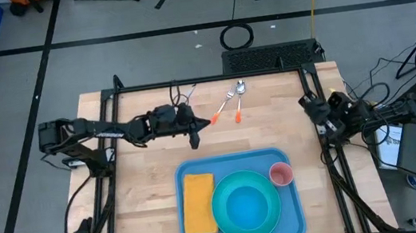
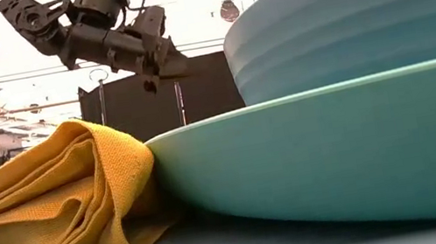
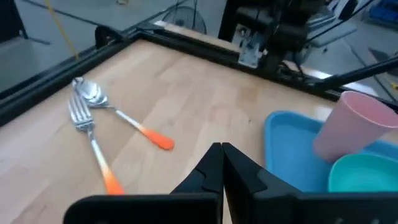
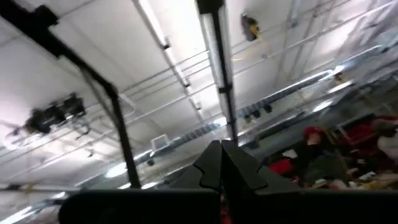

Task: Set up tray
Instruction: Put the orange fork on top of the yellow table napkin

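The blue tray (image 1: 285, 211) lies at the table's near edge. On it rest a folded yellow napkin (image 1: 199, 203), a turquoise plate (image 1: 224, 211) with a turquoise bowl (image 1: 248, 204) on it, and an upright pink cup (image 1: 281, 174). A fork (image 1: 224, 107) and a spoon (image 1: 240, 102) with orange handle ends lie flat on the wood at the far middle. My left gripper (image 1: 195, 141) hangs shut and empty above the bare wood, just left of the fork's handle end. My right gripper (image 4: 221, 148) is shut, folded back at the table's right edge (image 1: 309, 105), pointing up at the ceiling.
A black frame (image 1: 211, 78) runs along the table's far, left and right edges. Bare wood (image 1: 149, 188) lies left of the tray and between tray and cutlery. In the low view the napkin (image 2: 53, 198) and plate (image 2: 339, 155) fill the foreground.
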`<state>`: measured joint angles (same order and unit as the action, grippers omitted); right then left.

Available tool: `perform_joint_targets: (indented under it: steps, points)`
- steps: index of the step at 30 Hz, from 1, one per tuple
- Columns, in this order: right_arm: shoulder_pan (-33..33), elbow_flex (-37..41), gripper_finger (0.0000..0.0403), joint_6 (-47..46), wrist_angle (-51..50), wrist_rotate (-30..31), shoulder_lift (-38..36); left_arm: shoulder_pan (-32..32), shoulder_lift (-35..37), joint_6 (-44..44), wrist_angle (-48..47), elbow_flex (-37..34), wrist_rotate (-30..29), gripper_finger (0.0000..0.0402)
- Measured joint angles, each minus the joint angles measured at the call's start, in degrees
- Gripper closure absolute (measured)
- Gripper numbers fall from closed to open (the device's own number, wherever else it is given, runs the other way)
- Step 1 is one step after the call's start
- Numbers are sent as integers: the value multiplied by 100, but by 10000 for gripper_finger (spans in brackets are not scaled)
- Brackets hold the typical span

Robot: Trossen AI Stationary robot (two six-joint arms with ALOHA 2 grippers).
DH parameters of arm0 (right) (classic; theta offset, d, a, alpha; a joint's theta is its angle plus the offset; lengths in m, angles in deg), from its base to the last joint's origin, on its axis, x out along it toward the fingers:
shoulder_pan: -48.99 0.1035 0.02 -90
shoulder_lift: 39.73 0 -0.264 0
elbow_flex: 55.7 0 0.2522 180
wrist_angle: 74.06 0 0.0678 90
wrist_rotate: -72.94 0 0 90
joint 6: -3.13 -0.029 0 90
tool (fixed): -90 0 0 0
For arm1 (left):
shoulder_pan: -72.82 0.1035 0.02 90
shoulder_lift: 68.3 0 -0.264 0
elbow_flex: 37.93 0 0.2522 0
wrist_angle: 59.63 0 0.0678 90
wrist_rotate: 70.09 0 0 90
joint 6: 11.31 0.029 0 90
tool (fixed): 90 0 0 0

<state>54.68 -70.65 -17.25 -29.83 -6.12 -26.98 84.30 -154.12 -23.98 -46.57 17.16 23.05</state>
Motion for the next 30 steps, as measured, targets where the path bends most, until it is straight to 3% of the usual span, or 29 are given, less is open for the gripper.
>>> perform_joint_targets:
  steps: [2,7,14,17,20,25,30]
  points:
    - [2,-13,403,11,41,-300,10,-39,4,0,208,-66,4,397]
    - [4,-192,403,250,-868,-192,290,-95,4,-1,309,-205,105,398]
    - [3,-390,403,104,-975,-204,1350,-146,2,-124,666,-313,181,392]
    - [-53,-736,403,808,-1265,-407,1901,-148,4,-120,798,-339,184,397]
    - [-187,-1426,403,1216,-2498,-735,2330,-148,4,-120,846,-342,184,397]
    - [-639,-2778,403,1980,-5001,-619,2910,-151,4,-228,896,-342,191,387]
    - [-953,-3426,403,3531,-5751,-317,3557,-219,4,-225,941,-342,427,398]
